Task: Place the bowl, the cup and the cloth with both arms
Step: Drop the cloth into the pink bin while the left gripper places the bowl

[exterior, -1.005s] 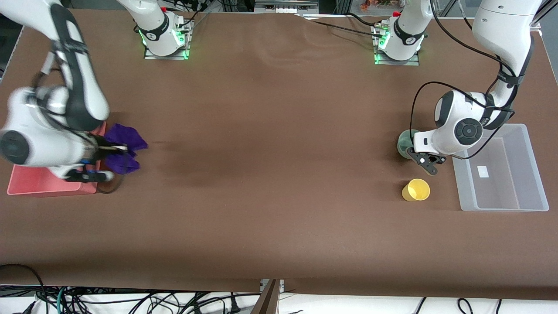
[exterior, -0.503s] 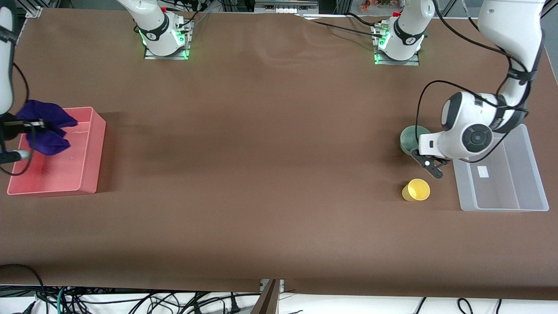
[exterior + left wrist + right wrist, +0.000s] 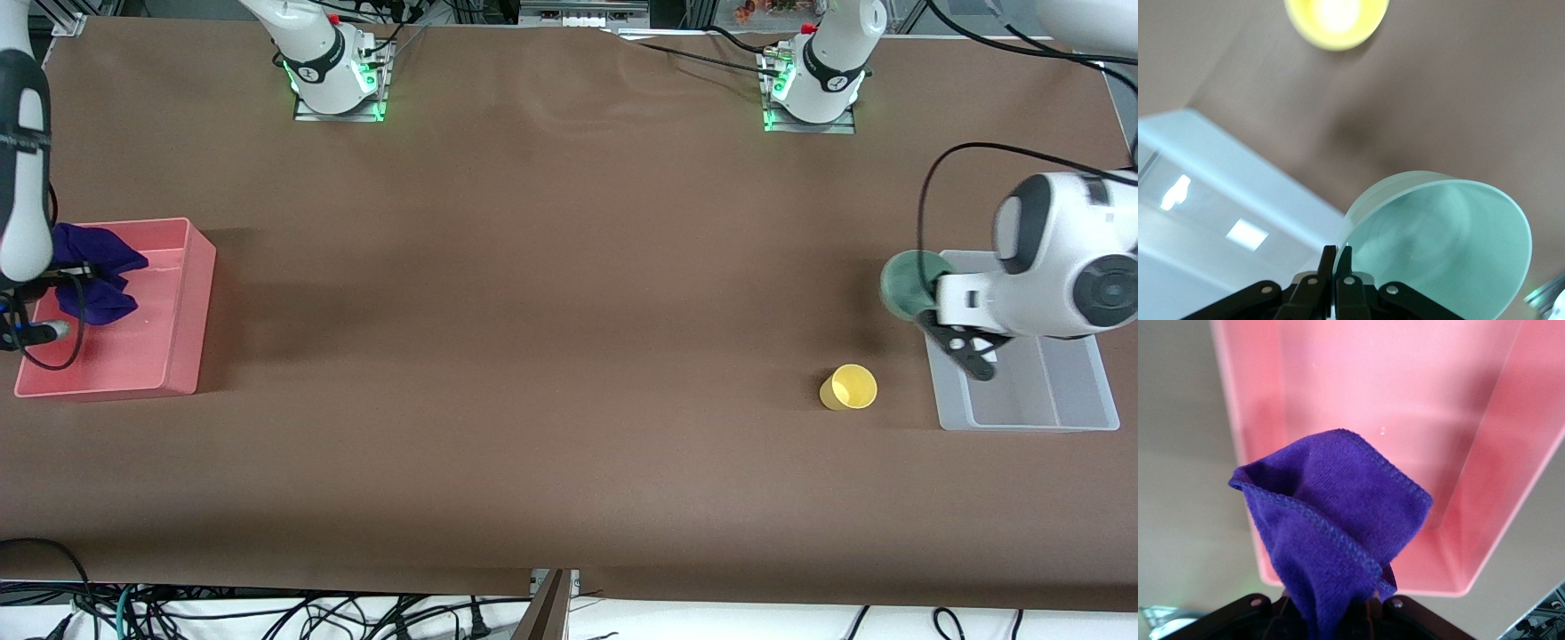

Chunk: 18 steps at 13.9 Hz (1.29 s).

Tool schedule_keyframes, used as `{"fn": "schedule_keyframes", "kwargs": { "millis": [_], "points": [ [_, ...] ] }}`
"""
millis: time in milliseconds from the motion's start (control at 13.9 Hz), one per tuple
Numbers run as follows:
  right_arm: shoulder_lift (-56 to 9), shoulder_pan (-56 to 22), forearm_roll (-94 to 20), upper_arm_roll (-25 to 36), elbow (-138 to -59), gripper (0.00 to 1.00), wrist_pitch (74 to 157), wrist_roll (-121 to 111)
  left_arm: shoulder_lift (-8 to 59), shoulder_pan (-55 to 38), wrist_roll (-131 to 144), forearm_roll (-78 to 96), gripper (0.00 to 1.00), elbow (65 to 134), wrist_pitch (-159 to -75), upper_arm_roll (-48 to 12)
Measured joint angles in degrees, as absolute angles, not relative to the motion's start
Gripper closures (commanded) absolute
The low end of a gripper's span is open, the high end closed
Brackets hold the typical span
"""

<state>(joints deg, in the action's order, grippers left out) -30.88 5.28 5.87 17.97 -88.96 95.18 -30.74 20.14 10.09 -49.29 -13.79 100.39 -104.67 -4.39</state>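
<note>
1. At the right arm's end of the counter (image 3: 551, 356), the cloth (image 3: 93, 271) is held up over the pink bin (image 3: 182, 307), clamped in the right end effector (image 3: 1331, 610); it has not been let go, so this item is judged unfinished.
2. The cup (image 3: 849, 388) stands upright on the counter, just beside the clear bin (image 3: 1022, 413) and outside it. It is touched by neither arm and is judged the item furthest from done.
3. The bowl (image 3: 907, 284) is carried tilted, its rim pinched between the closed fingers of the left end effector (image 3: 1336, 257), and it hangs over the edge of the clear bin that faces the pink bin.
4. Nothing is seen lying loose in either bin, so no item is counted as placed. Two releases, judged close, are left, then a pick-up and placing of the cup.
</note>
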Motion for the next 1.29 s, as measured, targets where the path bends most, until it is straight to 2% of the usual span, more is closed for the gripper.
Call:
{"fn": "schedule_keyframes", "kwargs": {
  "millis": [287,503,574,646,718,1005,1077,1149,1221,1292],
  "points": [
    [-35.61,5.66,5.86,18.81,-92.90,1.00,102.72,-31.31,22.48,19.98,-62.14,-18.29,1.00,97.26,-105.93,-4.21],
    [-36.65,5.83,5.86,19.29,-95.76,1.00,107.28,-31.34,27.27,24.24,-68.61,-18.49,1.00,94.81,-112.72,-4.19],
    [-36.74,5.97,5.85,19.36,-96.45,0.81,108.64,-31.34,29.07,24.85,-69.41,-18.49,1.00,94.56,-115.24,-4.19],
    [-36.84,6.08,5.75,19.43,-96.89,0.46,109.61,-31.35,30.93,25.07,-69.72,-18.49,1.00,94.49,-117.76,-4.20],
    [-36.92,6.14,5.41,19.47,-97.04,0.01,109.88,-31.35,32.80,25.15,-69.80,-18.49,1.00,94.43,-120.32,-4.21],
    [-35.15,6.09,1.98,19.50,-95.00,0.00,107.44,-31.35,37.48,25.19,-69.90,-18.51,1.00,94.00,-124.55,-4.33],
    [-33.94,6.03,1.77,19.50,-93.04,0.00,104.09,-31.36,37.79,25.19,-69.92,-18.51,0.89,93.93,-124.67,-4.36],
    [-32.62,5.87,1.63,19.47,-90.40,0.00,99.80,-31.41,37.91,25.19,-69.93,-18.51,0.41,93.82,-124.68,-4.40],
    [-31.12,5.57,1.47,19.33,-87.44,0.00,95.37,-31.49,37.92,25.19,-69.93,-18.51,0.00,93.71,-124.68,-4.43],
    [-29.37,4.96,1.26,19.10,-85.03,0.00,92.07,-31.55,37.92,25.19,-69.93,-18.51,0.00,93.52,-124.68,-4.44]
  ]
}}
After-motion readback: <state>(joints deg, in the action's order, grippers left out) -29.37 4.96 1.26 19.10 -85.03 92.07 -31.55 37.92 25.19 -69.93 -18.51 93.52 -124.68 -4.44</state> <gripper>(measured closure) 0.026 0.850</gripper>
